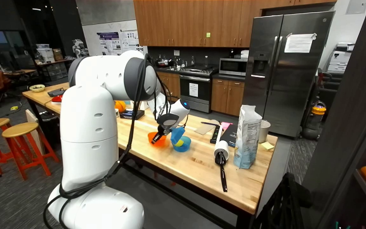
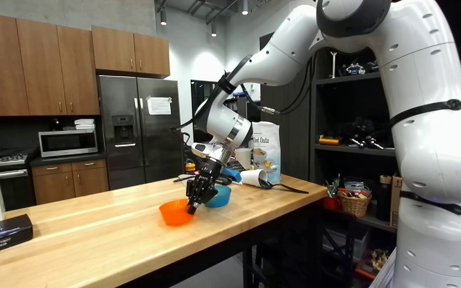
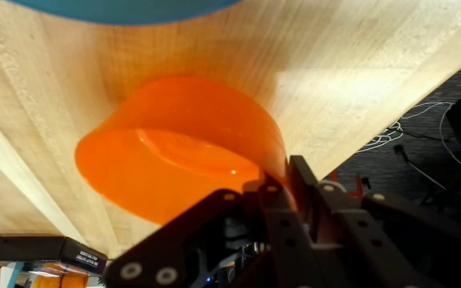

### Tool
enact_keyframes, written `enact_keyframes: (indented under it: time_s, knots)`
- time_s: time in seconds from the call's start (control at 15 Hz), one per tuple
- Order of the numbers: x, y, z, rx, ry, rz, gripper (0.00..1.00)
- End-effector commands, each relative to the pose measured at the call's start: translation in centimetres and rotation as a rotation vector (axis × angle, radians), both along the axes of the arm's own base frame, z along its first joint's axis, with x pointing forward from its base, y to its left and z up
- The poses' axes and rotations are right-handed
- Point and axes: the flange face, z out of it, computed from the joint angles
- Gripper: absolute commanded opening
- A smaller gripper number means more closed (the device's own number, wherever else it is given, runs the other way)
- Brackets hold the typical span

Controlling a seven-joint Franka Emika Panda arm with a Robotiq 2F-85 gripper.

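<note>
My gripper (image 1: 155,140) points down at the rim of an orange bowl (image 1: 162,143) on the wooden table. In the wrist view the fingers (image 3: 288,176) are close together on the wall of the orange bowl (image 3: 198,108), one finger inside and one outside. The bowl's inside shows nothing in it in the wrist view. A blue bowl (image 1: 183,148) stands beside the orange one, with a yellow thing (image 1: 179,143) in it. An angular blue object (image 1: 177,135) shows at its far rim; whether it rests in the bowl is unclear. The gripper (image 2: 193,206) partly hides the blue bowl (image 2: 219,197).
A white cup (image 1: 221,149) lies on its side with a black utensil (image 1: 223,175) sticking out. A tall oats bag (image 1: 248,140) and a whitish canister (image 1: 264,131) stand near the table end. A black box (image 2: 2,235) lies on the opposite side.
</note>
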Motion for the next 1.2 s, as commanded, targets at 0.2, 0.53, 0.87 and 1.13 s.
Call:
enact_keyframes:
  time_s: [0.2,0.53,0.87,1.13]
  knots:
    - [0.1,-0.5,0.9,-0.023,-0.039,-0.017,0.65]
    - [0.4,-1.0,3.2,0.020,-0.086,-0.056,0.98]
    - [-0.4,-0.4,7.1,0.047,-0.139,-0.076,1.00]
    - [-1.4,-0.9,7.7,-0.035,-0.117,-0.064,1.00]
